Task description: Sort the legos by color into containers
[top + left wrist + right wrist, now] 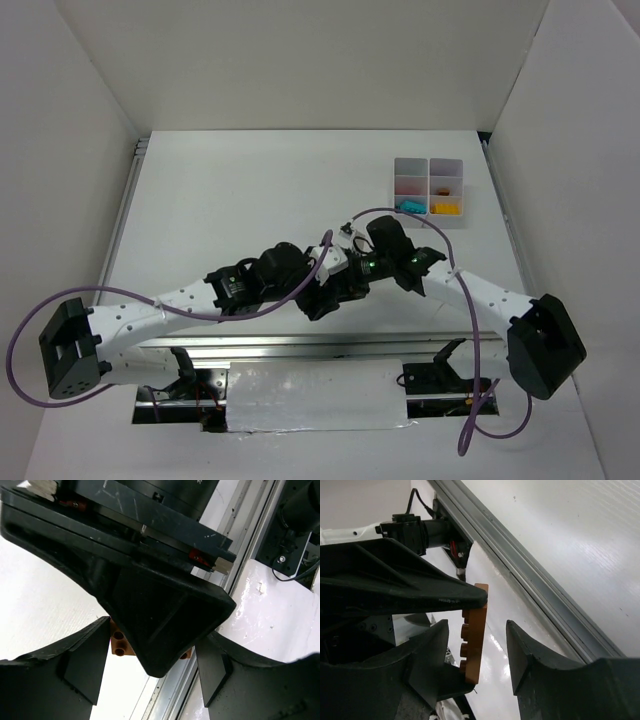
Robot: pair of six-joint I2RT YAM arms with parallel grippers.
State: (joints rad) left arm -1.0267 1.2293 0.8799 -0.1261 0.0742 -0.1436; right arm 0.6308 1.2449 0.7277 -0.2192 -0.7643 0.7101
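An orange studded lego (477, 625) hangs in the air between both grippers; it also shows in the left wrist view (119, 642). My left gripper (151, 646) is shut on its two ends. My right gripper (476, 630) is open around the same lego: one finger is close to the studs and the other stands clear of the flat side. In the top view the two grippers meet at mid table, left (322, 300) and right (345, 283), and hide the lego. The translucent tray (429, 160) stands far right, with a cyan lego (410, 206) at its near left cell and yellow legos (447, 208) in the near right cell.
An aluminium rail (300, 345) runs along the table's near edge, just below the grippers; it also shows in the right wrist view (535, 585). White walls enclose the table on three sides. Purple cables (250, 312) loop along both arms.
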